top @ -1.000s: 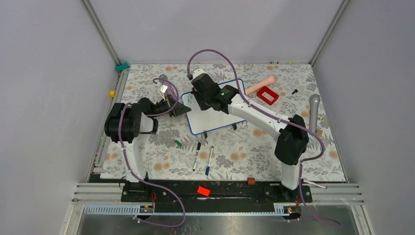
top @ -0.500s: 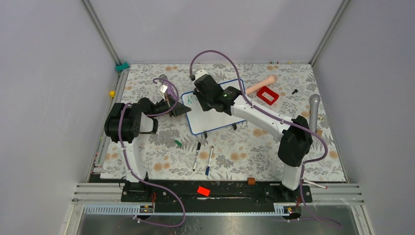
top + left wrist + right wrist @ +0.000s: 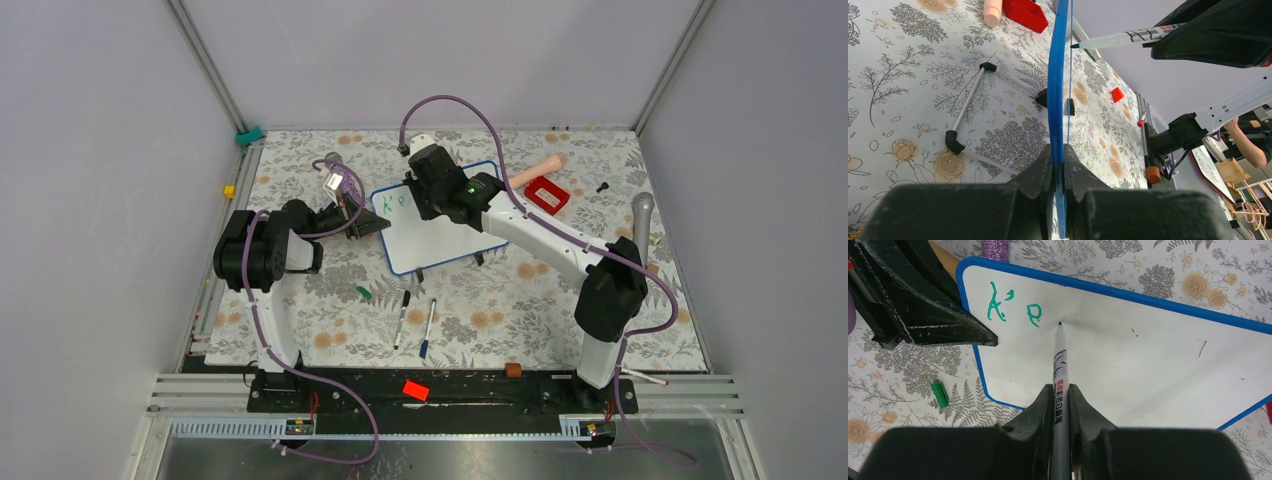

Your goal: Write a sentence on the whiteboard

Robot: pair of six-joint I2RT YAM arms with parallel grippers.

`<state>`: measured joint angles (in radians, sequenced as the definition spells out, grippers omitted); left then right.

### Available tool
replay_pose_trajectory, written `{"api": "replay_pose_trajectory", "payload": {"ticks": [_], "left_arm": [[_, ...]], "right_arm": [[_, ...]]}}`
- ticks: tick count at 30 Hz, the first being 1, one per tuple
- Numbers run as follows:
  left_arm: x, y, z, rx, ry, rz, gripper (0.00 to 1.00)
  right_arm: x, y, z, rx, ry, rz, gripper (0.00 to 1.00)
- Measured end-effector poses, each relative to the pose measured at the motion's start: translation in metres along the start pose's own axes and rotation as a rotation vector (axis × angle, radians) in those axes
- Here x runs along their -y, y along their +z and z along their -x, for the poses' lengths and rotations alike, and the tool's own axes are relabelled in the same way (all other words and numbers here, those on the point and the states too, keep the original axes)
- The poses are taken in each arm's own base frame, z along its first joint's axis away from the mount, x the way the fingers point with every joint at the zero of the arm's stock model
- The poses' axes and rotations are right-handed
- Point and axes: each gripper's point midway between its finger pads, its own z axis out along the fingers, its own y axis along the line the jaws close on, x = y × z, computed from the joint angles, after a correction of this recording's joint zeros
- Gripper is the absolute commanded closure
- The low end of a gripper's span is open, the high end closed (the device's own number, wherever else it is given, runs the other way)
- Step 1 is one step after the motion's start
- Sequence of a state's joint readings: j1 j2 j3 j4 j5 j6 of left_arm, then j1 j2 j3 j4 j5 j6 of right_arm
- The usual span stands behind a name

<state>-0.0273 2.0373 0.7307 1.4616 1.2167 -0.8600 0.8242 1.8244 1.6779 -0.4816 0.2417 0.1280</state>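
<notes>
The board (image 3: 440,245) sits around the middle of the table (image 3: 300,310), a bit toward the far edge, turned at a slant to the table's edges. Its two short black feet point to the near edge.

The left claw (image 3: 1060,160) is pinched tight on the board's left edge. From the left wrist view the blue rim (image 3: 1058,75) runs straight up out of the closed fingers.

The right claw (image 3: 1060,390) comes in over the board from the right side and is clamped on a marker (image 3: 1060,360), cap off, tip pointing at the white face. The tip sits just right of the green writing, near the board's far left corner. It looks right at the surface, though actual contact is hard to call.

The sentence (image 3: 1013,307) is only a green "K" and "e" at this point (wobbly ones, to be honest).

Other stuff on the table:
- a green cap (image 3: 364,292) just off the board's near left corner
- two pens (image 3: 402,318) lying side by side between the board and the near edge
- a red box (image 3: 546,195) and a peach cylinder (image 3: 535,173) off the board's far right corner, touching or nearly so
- a grey mic-looking thing (image 3: 641,228) along the right edge
</notes>
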Motion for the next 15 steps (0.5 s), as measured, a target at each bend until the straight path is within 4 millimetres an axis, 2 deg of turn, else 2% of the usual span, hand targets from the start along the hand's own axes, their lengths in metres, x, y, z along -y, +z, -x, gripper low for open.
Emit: {"api": "replay_pose_trajectory", "payload": {"ticks": [15], "left_arm": [[0.0000,0.0000,0.0000,0.000,0.000,0.000,1.00]], "right_arm": [[-0.0007,0.0025,0.0014,0.001,0.001,0.001,1.00]]}}
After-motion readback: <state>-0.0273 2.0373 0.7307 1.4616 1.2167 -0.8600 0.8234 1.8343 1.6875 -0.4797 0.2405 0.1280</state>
